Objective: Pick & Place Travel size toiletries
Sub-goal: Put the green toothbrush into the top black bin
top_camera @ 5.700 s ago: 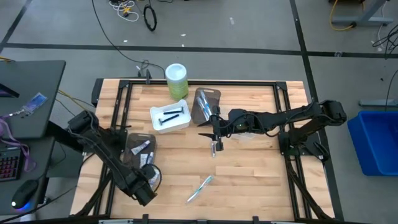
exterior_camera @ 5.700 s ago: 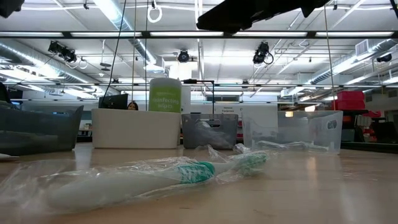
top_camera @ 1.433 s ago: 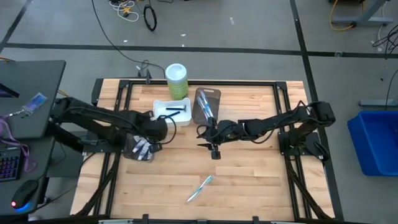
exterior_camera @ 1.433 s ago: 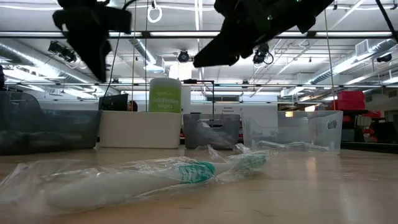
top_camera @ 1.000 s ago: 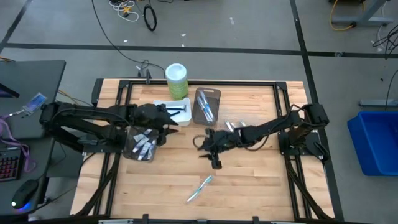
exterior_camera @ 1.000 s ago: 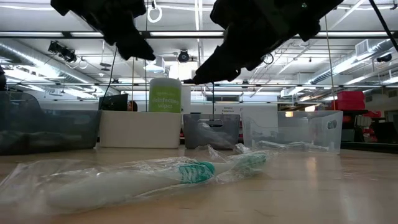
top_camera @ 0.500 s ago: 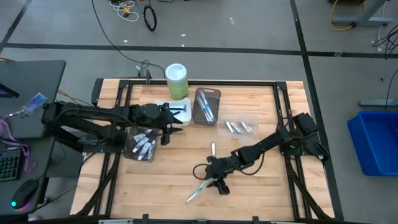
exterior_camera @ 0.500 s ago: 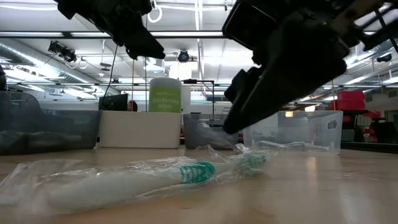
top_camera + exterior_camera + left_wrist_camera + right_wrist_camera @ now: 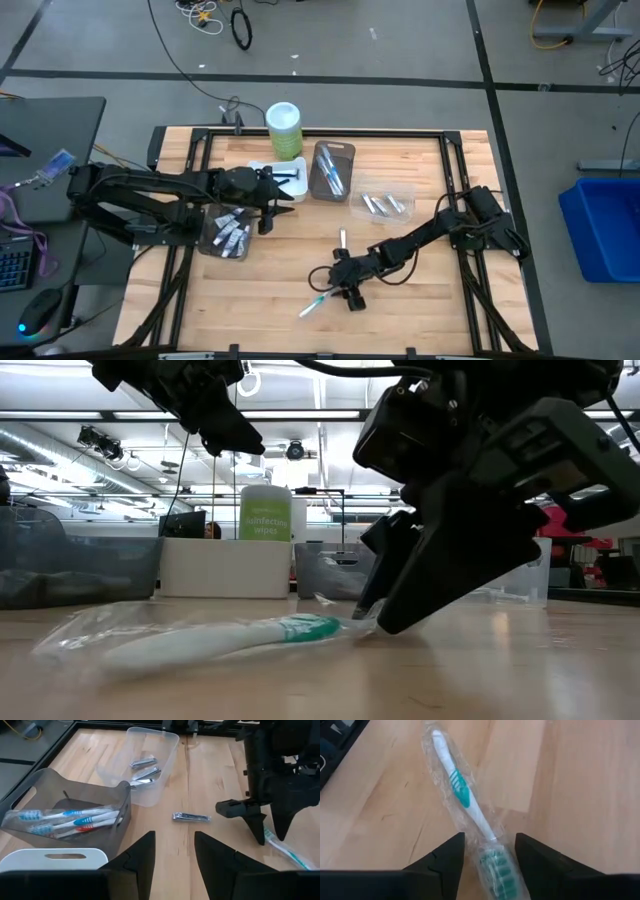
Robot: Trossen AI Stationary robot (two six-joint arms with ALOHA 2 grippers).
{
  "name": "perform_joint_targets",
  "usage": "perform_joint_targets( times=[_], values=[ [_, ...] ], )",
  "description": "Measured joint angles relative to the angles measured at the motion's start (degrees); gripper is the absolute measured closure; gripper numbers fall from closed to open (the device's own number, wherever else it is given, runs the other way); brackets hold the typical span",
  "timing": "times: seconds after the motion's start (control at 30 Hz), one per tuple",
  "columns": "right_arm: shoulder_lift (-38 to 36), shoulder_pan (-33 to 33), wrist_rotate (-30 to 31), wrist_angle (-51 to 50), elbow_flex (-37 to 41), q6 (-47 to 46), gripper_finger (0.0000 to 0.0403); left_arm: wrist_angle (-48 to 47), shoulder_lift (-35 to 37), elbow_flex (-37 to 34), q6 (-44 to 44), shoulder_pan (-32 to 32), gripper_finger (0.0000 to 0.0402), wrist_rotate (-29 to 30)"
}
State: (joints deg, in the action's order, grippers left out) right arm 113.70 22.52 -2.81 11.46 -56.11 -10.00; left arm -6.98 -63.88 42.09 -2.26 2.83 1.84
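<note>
A white-and-green toothbrush (image 9: 460,790) in a clear wrapper lies flat on the wood near the table's front middle (image 9: 316,302). My right gripper (image 9: 335,292) is down at its head end, open, with one finger on each side of the bristle head (image 9: 495,867). A small silvery nail clipper (image 9: 342,239) lies on the bare table. My left gripper (image 9: 275,210) hangs open and empty above the trays at the far left (image 9: 174,837). My right gripper straddles the toothbrush's head end, slanting down from the table's right side. The wrapper's edges (image 9: 470,837) reach the inner sides of both fingers. The low view shows a fingertip (image 9: 375,625) down at the table by the wrapper. The brush lies flat, not lifted.
At the back stand a green canister (image 9: 284,128), a white tray with dark razors (image 9: 262,176), a dark tray of toothbrushes (image 9: 65,817), a clear tray with silvery items (image 9: 383,205) and a brown tray of mini tubes (image 9: 228,235). Bare wood lies at the front.
My right gripper has come down and toward the table's near edge, from the middle to the toothbrush's head end. The wrapped toothbrush has shifted a little on the table, and its wrapper lies flatter than before.
</note>
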Motion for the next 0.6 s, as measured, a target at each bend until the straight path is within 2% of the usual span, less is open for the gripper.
perform_joint_targets(
  times=[0.23, 0.4, 0.53, 0.6],
  values=[
    [0.5, -0.1, 0.3, -1.3, -0.1, 0.3, 0.0269, 0.0, 0.0, 0.0, 1.2, 0.0, 0.0255, 0.0],
    [-0.2, -0.3, 2.7, -1.8, 0.0, 1.2, 0.0313, 0.0, 0.0, 0.0, 1.5, 0.0, 0.0255, 0.0],
    [-3.9, -1.3, 2.5, -4.7, 0.5, 2.4, 0.0320, 0.0, 0.0, 0.0, 2.5, 0.0, 0.0255, 0.0],
    [-7.9, -1.8, 5.2, -5.2, 0.5, 5.4, 0.0317, 0.0, 0.0, 0.0, 2.0, 0.0, 0.0255, 0.0]
  ],
)
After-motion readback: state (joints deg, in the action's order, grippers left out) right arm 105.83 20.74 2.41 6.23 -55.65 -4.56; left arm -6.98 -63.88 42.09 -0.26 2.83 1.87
